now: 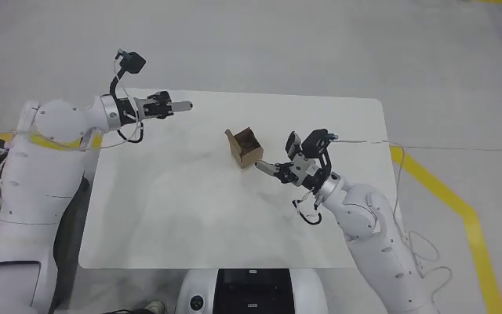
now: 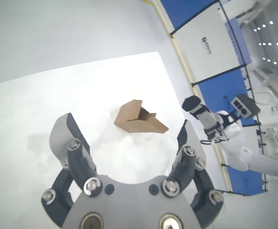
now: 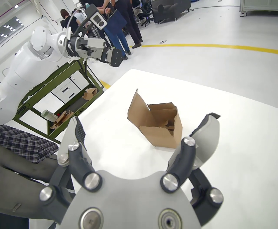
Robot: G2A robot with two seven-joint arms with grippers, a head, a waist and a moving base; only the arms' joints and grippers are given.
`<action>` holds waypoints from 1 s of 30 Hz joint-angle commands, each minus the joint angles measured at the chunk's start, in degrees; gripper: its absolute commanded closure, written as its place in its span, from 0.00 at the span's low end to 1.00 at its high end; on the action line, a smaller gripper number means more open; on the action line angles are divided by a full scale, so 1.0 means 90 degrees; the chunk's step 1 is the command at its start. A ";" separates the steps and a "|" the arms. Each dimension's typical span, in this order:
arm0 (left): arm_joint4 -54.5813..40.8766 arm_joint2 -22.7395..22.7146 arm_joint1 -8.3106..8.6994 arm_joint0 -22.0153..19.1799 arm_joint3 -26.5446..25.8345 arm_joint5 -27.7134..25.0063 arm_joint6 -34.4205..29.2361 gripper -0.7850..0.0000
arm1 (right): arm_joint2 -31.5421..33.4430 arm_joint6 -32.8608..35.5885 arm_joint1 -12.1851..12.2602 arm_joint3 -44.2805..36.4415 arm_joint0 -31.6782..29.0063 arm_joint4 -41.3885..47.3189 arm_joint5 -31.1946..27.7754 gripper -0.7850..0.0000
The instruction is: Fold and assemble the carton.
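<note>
Carton (image 1: 245, 147) on table (image 1: 180, 220); right gripper (image 1: 267, 167) just beside; left gripper (image 1: 185, 105) well apart

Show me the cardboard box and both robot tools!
carton (image 1: 245, 147), top view, its open middle.
left tool (image 2: 127, 118), left wrist view, gap between its fingertips.
right tool (image 3: 143, 118), right wrist view, gap between its fingertips.

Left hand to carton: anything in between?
No. In the top view the stretch of table between the left hand and the carton is bare; the left wrist view agrees.

Pretty sure it's a robotics lab hall: glossy white floor (image 3: 217, 26), yellow line (image 3: 206, 46), blue partition panels (image 2: 191, 10), green steel cart (image 3: 43, 85).
</note>
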 commanded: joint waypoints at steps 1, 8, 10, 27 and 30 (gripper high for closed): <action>-0.0358 -0.0359 0.0064 0.0278 0.0006 -0.0316 -0.0224 0.00 | -0.0079 0.0111 -0.0004 0.0001 0.0037 0.0010 0.0071 0.00; -0.0754 -0.1149 0.0225 0.0952 -0.0220 -0.0789 -0.0630 0.00 | -0.0397 0.0335 -0.0044 -0.0111 0.0089 -0.0312 0.1043 0.00; -0.0752 -0.1174 0.0231 0.0979 -0.0251 -0.0820 -0.0624 0.00 | -0.0531 0.0299 -0.0060 -0.0133 0.0095 -0.0452 0.1215 0.00; -0.0752 -0.1174 0.0231 0.0979 -0.0251 -0.0820 -0.0624 0.00 | -0.0711 0.0051 -0.0093 -0.0072 0.0126 -0.0691 0.1518 0.00; -0.0752 -0.1174 0.0231 0.0979 -0.0251 -0.0820 -0.0624 0.00 | -0.0751 0.0164 -0.0089 -0.0097 0.0209 -0.1072 0.1714 0.00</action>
